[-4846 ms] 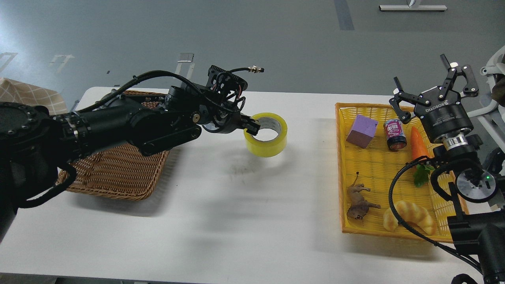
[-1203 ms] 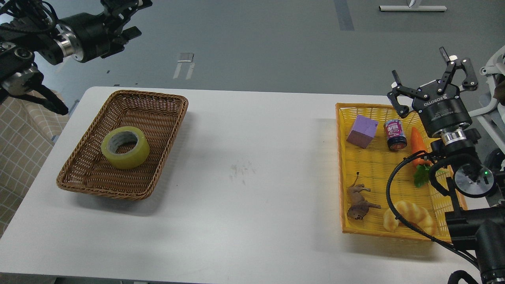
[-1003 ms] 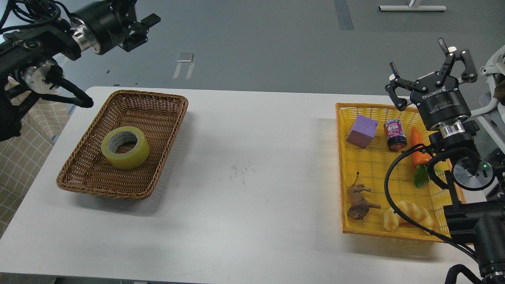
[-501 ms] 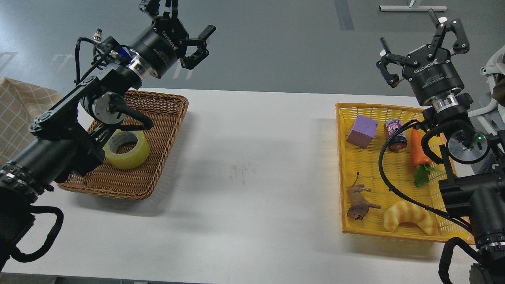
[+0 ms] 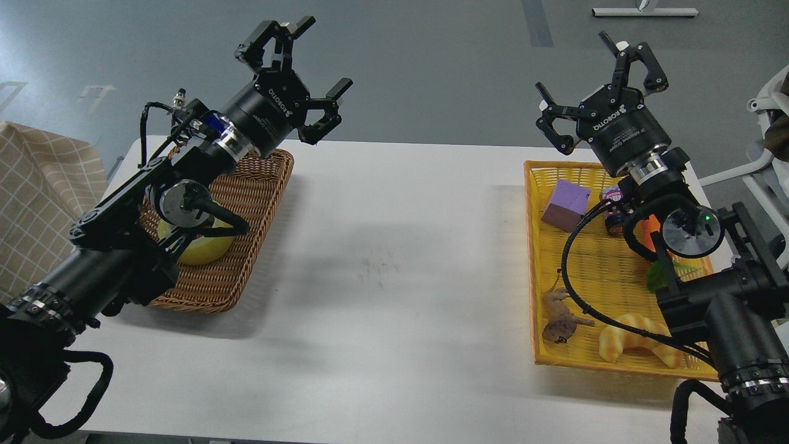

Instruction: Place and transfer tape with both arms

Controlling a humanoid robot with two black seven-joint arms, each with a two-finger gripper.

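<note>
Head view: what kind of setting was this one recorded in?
Probably a robotics lab or test room: a plain white table on a grey floor with tape marks, bearing a brown wicker basket and a yellow tray of toy props such as the croissant.

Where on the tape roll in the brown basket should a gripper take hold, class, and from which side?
Grip the tape by its ring wall, one finger in the core hole, coming from above: it lies flat in the wicker basket. The left arm now covers most of it.
</note>
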